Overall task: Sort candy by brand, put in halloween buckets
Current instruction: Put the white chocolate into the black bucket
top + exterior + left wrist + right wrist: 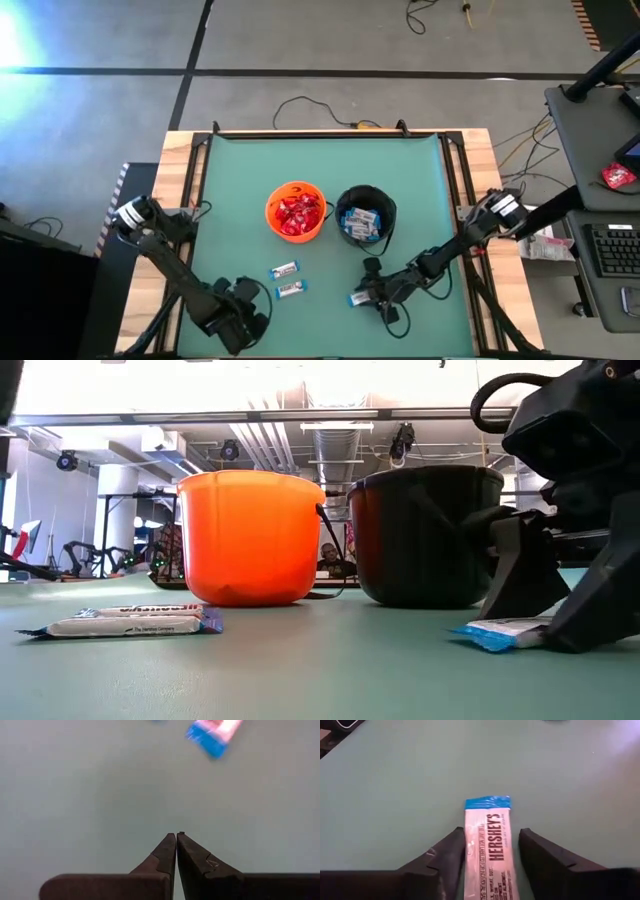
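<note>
The orange bucket [295, 210] holds red packets, and the black bucket [365, 217] holds white-and-blue bars. Two more bars [285, 269] [291, 289] lie flat on the green mat near its front. A third bar [490, 850] lies flat on the mat between the fingers of my open right gripper [492, 832], which is low over the mat in front of the black bucket. My left gripper [176, 836] is shut and holds nothing. It hovers over bare mat near the front left, with a bar's blue end [215, 735] ahead of it. My right gripper has one finger on each side of the bar, along its length, coming in low from the table's right. One finger [452, 852] lies close against the bar's long edge [467, 845], and I cannot tell whether it touches. The other finger stands apart from it. The bar lies flat on the mat.
The two buckets stand side by side at the mat's middle. The wooden table frame [200, 170] borders the mat. Bare mat lies behind the buckets and along the left side. A desk with a keyboard [610, 250] stands beyond the table's right edge.
</note>
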Controlling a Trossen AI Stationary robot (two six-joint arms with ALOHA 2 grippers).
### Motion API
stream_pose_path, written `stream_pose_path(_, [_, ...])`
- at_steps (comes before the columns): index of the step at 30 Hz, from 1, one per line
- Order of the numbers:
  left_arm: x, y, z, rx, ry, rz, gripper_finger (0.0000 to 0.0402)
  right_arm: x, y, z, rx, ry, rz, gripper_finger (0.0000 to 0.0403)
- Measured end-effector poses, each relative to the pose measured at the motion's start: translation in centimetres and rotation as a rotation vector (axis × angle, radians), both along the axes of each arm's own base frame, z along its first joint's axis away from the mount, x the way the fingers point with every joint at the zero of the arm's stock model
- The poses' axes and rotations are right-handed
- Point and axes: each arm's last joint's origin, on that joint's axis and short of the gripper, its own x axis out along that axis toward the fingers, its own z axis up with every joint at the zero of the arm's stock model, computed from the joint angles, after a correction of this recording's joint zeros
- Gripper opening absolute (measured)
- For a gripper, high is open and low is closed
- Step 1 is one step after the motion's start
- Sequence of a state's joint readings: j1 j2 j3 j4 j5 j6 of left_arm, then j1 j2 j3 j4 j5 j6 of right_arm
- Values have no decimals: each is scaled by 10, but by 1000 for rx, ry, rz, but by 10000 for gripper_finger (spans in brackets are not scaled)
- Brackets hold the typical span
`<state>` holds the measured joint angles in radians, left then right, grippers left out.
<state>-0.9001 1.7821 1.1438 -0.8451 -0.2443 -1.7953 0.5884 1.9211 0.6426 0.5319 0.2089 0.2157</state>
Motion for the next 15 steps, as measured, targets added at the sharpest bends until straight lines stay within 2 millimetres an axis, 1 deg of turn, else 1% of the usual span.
stream_pose_path(4, [15, 3, 9, 5, -23, -84, 0, -1, -1, -10, -23, 14, 14, 147])
stream_pose_path(6, [19, 2, 14, 13, -33, -136, 0, -1, 0, -11, -23, 12, 17, 125])
stream_pose_path(8, [22, 4, 18, 39, -40, -147, 2, 0, 0, -7, -15, 9, 20, 106])
stream_pose_path(10, [22, 5, 20, 62, -46, -143, 12, -1, 0, 2, 15, 18, 21, 96])
stream_pose_path(12, [25, 5, 21, 66, -61, -161, 29, 0, 1, 16, 34, 33, 24, 96])
stream_pose_path(15, [27, 7, 20, 88, -58, -246, 65, 4, 4, 49, 26, 56, 19, 96])
